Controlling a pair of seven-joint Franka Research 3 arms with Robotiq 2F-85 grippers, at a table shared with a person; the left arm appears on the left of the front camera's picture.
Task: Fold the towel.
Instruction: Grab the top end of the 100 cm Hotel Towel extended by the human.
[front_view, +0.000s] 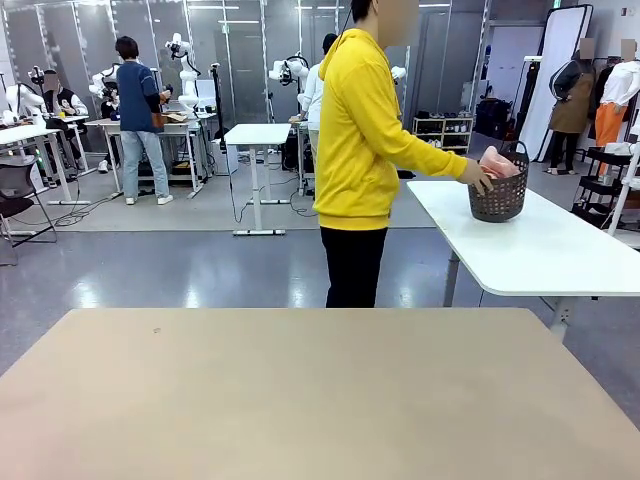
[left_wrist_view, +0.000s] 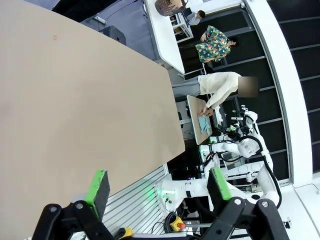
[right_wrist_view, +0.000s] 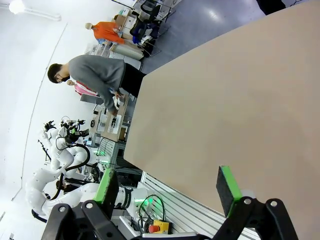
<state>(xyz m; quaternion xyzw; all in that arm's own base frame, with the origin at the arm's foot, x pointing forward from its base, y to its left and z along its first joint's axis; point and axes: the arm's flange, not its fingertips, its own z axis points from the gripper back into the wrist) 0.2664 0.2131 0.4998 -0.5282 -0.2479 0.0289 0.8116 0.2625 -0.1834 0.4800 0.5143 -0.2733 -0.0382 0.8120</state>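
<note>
The salmon-pink towel (front_view: 499, 164) sits bunched inside a dark basket (front_view: 500, 196) on a white side table (front_view: 540, 250) at the right, beyond my own table. A person in a yellow hoodie (front_view: 362, 130) stands past the far edge and has one hand (front_view: 478, 177) on the basket. My left gripper (left_wrist_view: 157, 187) hangs open above the tan tabletop (left_wrist_view: 75, 110), nothing between its green pads. My right gripper (right_wrist_view: 170, 185) is open too, over the same tabletop (right_wrist_view: 230, 110), with nothing held.
The tan table (front_view: 320, 390) spreads bare across the front view. Behind the person are more white tables (front_view: 256, 135), other people and grey floor. The basket (left_wrist_view: 167, 6) also shows at the top of the left wrist view.
</note>
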